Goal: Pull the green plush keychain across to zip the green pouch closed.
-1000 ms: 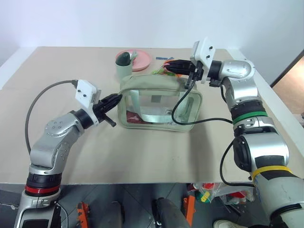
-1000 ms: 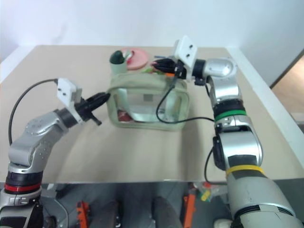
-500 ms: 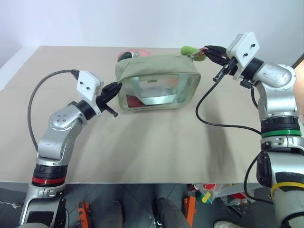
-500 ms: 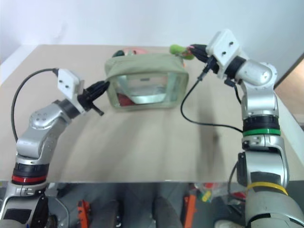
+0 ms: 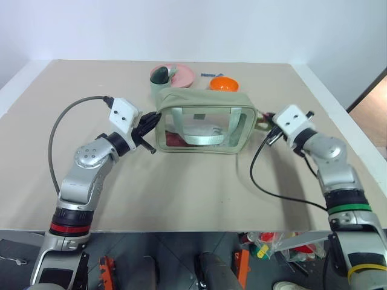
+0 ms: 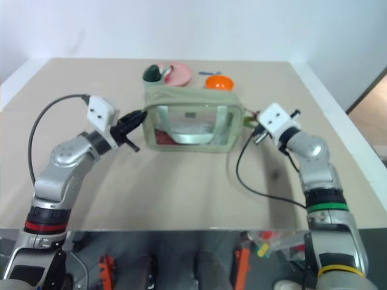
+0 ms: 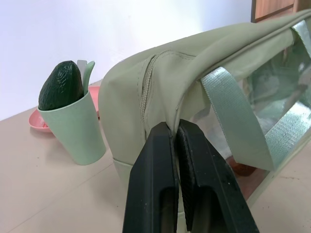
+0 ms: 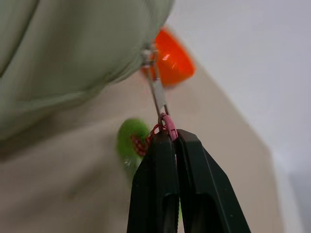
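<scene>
Beige tabletop against a white wall: the green pouch (image 5: pixel 203 122) now sits flat near the table's far middle, where half a second ago it was tipped up with its top face showing. One second ago the right gripper (image 8: pixel 168 138) was high over the pouch's right end; since then that arm has swung down and out to the right, so the gripper now sits low beside the pouch's right end. Its fingers are pressed together on the small pink ring (image 8: pixel 167 125), with the metal zipper pull (image 8: pixel 156 90) drawn taut between ring and pouch. The green plush keychain (image 8: pixel 130 141) dangles just beside those fingers, blurred. By the look of the pull at the pouch's right end, the zipper has probably run its full length, though the closed teeth at that end are not clearly visible.

The left gripper (image 7: pixel 174 133) has its jaws clamped on the fabric edge at the pouch's left end, anchoring it; that forearm reaches in from the left with elbow bent. The right forearm lies nearly level, pointing toward the pouch. Behind stand a pale green cup (image 5: pixel 159 82), pink plate (image 5: pixel 182 74) and orange bowl (image 5: pixel 224 83).
</scene>
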You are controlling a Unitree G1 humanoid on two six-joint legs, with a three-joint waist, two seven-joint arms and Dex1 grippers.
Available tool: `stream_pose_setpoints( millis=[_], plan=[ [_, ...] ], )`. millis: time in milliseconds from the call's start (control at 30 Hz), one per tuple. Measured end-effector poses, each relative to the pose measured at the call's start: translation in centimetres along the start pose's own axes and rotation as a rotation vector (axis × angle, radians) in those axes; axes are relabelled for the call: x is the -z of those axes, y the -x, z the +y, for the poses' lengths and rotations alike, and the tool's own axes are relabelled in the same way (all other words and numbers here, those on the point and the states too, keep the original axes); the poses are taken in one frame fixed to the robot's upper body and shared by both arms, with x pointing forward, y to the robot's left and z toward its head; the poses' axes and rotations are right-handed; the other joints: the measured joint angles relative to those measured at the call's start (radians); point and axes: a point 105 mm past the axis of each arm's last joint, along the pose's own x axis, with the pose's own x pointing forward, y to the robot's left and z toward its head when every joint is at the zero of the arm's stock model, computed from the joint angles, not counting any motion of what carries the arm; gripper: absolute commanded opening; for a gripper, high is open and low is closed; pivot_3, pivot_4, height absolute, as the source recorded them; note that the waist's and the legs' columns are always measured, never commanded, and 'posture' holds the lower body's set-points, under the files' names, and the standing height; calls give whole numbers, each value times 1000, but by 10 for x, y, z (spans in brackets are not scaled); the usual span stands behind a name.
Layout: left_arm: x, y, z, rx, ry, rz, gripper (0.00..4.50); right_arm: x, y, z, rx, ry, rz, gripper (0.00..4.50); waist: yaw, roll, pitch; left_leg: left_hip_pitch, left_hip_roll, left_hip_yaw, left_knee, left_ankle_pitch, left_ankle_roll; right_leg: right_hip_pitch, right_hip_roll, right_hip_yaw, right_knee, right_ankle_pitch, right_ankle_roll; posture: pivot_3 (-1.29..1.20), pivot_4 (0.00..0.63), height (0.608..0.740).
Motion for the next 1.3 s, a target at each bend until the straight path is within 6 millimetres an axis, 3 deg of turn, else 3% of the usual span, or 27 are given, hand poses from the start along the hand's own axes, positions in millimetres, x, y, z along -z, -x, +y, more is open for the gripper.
stream_pose_setpoints(
  millis=[100, 267, 400, 467, 500, 567, 633, 667, 800, 867, 933, 1167, 1300],
  plan=[
    [1, 1, 1, -8, -1, 5, 0, 6, -4, 24, -47, -26, 13, 50, -4, 0, 0, 1, 0, 1, 0, 1, 1, 0, 1, 1, 0, 1, 3, 0, 150, 740],
    [3, 1, 1, -14, -12, 15, 0, -2, -16, 51, -74, -63, -26, 50, -9, 0, 0, 3, 0, 1, 0, 4, 4, 2, 1, 1, 0, 3, 3, 0, 150, 740],
    [7, 2, 1, -8, 15, 35, 0, -9, -24, 56, -79, -98, -52, 50, -11, 0, 0, 4, 0, 1, 0, 7, 6, 3, 1, 1, 0, 6, 4, 0, 150, 740],
    [10, 3, -1, 4, 38, 46, 690, -12, -25, 54, -84, -148, -66, 585, -10, 0, 0, 4, 0, 1, 0, 7, 6, 4, 1, 1, -1, 6, 4, 0, 150, 740],
    [11, 4, -1, 7, 43, 47, 790, -12, -24, 53, -84, -162, -68, 585, -10, 0, 0, 4, 0, 1, 0, 8, 6, 4, 1, 1, -1, 6, 4, 0, 150, 740],
    [13, 5, -3, 25, 60, 53, 1669, -11, -22, 50, -93, -239, -78, 1176, -10, 0, 0, 4, -1, 1, 0, 8, 6, 4, 0, 1, -1, 6, 4, 0, 150, 740],
    [15, 7, -3, 42, 71, 63, 1947, -14, -18, 43, -108, -297, -107, 1295, -9, 0, 0, 3, -1, 1, 0, 8, 6, 3, 0, 1, -1, 6, 5, 0, 150, 740],
    [14, 9, -1, 51, 82, 63, 2460, -19, -13, 35, -118, -326, -134, 1753, -10, 0, 0, 2, -1, 1, 0, 8, 6, 2, 1, 1, -1, 6, 5, 0, 150, 740],
    [10, 19, 9, 69, 87, 72, 3716, -31, 9, -7, -89, -369, -212, 2913, -9, 0, 0, 2, 0, 0, -1, 7, 6, 2, 1, 0, -1, 6, 5, 0, 150, 740],
    [9, 22, 11, 82, 106, 74, 4488, -36, 18, -14, -112, -402, -236, 3746, -9, 0, 0, 2, 0, 0, -1, 7, 6, 2, 1, 0, -1, 6, 5, 0, 150, 740],
    [8, 23, 11, 101, 128, 76, 4500, -39, 26, -13, -154, -438, -248, 4460, -8, 0, 0, 2, 0, 0, 0, 7, 6, 2, 1, 0, -1, 6, 5, 0, 150, 740],
    [1, 35, 2, 183, 266, 56, 4500, -57, 55, -4, -278, -546, -271, 4460, -9, 0, 0, 1, 0, 0, 0, 7, 6, 1, 1, 1, -1, 5, 5, 0, 150, 740],
    [12, 51, 4, 152, 271, 112, 4500, -57, 73, 9, -326, -597, -238, 4460, -7, 0, 0, 2, 0, -1, 0, 7, 6, 2, 1, 0, -1, 5, 4, 0, 150, 740]
  ],
)
